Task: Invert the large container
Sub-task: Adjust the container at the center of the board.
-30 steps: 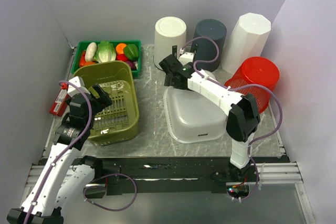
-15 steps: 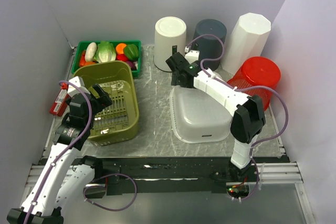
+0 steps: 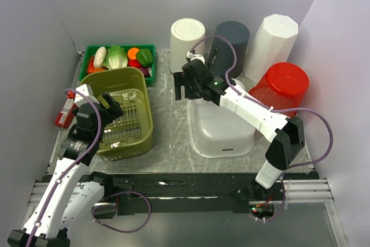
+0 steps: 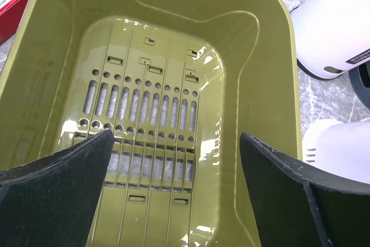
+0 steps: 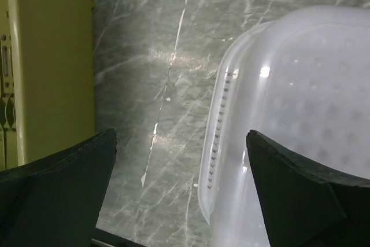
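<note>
On the right half of the table [image 3: 167, 143], close to its middle, we see the large white container [image 3: 222, 128] lying bottom up, with its rim flat on the grey marble surface. One second ago it looked tilted under the right arm and sat a little more to the left; now it is settled. The right gripper [image 3: 186, 89] has moved away to the container's far-left corner, jaws wide apart and holding nothing. The left gripper [image 3: 111, 108] hangs over the olive basket [image 3: 139, 137], also spread wide and empty. We judge that the turning is done and only the arm's retreat remains.
</note>
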Robot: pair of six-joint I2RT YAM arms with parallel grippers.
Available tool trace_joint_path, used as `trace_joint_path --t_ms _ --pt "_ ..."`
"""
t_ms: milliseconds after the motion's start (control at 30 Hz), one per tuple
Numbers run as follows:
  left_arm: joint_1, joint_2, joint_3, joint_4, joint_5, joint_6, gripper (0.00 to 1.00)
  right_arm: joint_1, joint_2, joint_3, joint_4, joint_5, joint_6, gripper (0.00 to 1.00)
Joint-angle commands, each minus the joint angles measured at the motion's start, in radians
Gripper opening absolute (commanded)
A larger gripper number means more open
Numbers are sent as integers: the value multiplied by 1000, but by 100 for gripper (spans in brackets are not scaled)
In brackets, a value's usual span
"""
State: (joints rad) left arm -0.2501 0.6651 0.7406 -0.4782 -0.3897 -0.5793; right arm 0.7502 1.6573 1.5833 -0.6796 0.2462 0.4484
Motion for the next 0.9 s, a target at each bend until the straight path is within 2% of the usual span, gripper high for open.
trace_joint_path --t_ms 0,100,267,467,667,867 --pt "-2 2 13 23 6 9 96 -5 61 84 -20 -62 -33 100" --pt "-2 2 14 21 9 9 96 -5 130 136 -92 -65 -40 100" --pt "-2 1 14 23 8 9 96 -5 153 112 -72 -82 -48 100" --pt "-2 1 13 24 8 9 96 -6 179 112 -84 -1 -40 100" --pt "-2 5 16 18 8 7 96 -14 246 191 -127 99 -50 100" --pt "-2 -2 13 21 -5 7 96 -15 233 198 -98 73 -68 100"
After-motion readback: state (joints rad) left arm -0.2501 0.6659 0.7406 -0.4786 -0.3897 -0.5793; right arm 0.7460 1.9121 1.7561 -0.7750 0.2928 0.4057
